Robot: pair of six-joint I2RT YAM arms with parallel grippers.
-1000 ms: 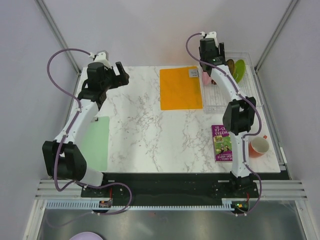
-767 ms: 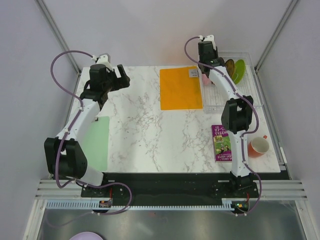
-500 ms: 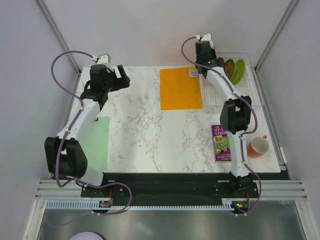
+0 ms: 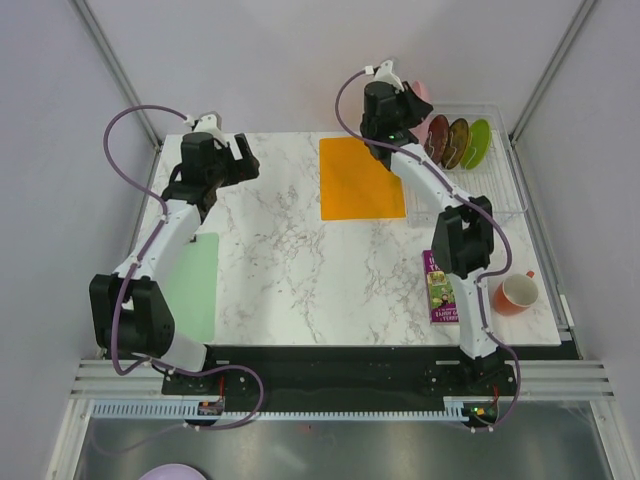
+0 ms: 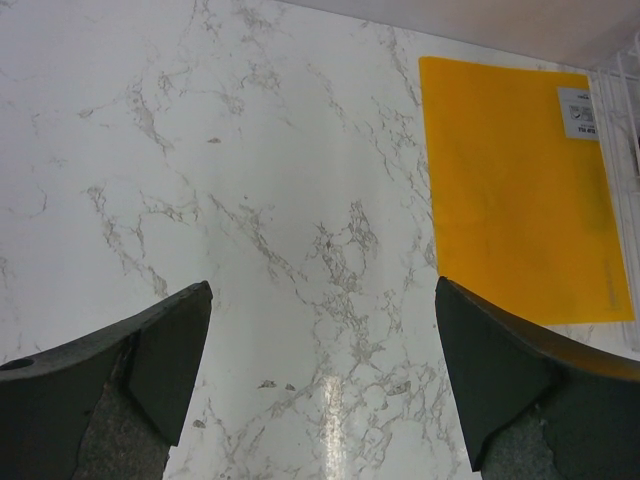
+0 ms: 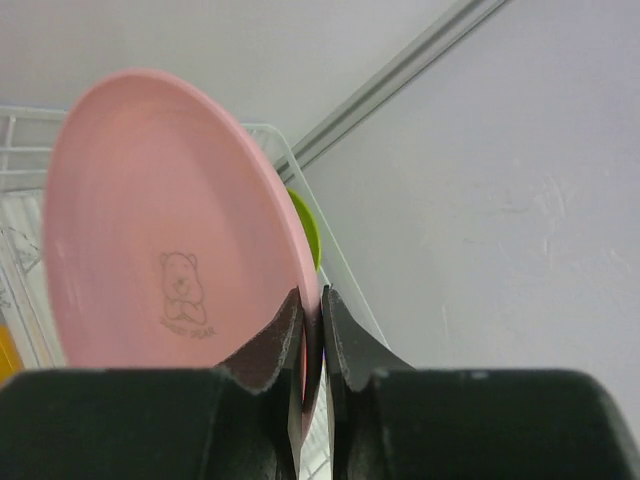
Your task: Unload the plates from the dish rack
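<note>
Right gripper [image 6: 311, 300] pinches the pink plate [image 6: 170, 220] by its rim; left gripper [image 5: 322, 290] gapes.

Bright, even light fills all three views; shadows on the worktop [image 4: 300, 260] are faint and soft. A pale band of glare crosses the marble in the left wrist view. Close to the lens, the right pincer [image 6: 311, 302] and pink plate [image 6: 170, 230] look soft.

Robot lab cell. Marble-print table [image 4: 300, 270] under the left gripper [image 5: 322, 310], plain panel walls [image 4: 260, 60] and metal corner struts [image 4: 115, 70] beyond it, aluminium rails [image 4: 570, 378] and cable duct [image 4: 330, 408] behind both arm bases [image 4: 478, 365]. Purple cabling [image 4: 120, 130] loops loose off the arm behind that gripper; staged bench setup.
</note>
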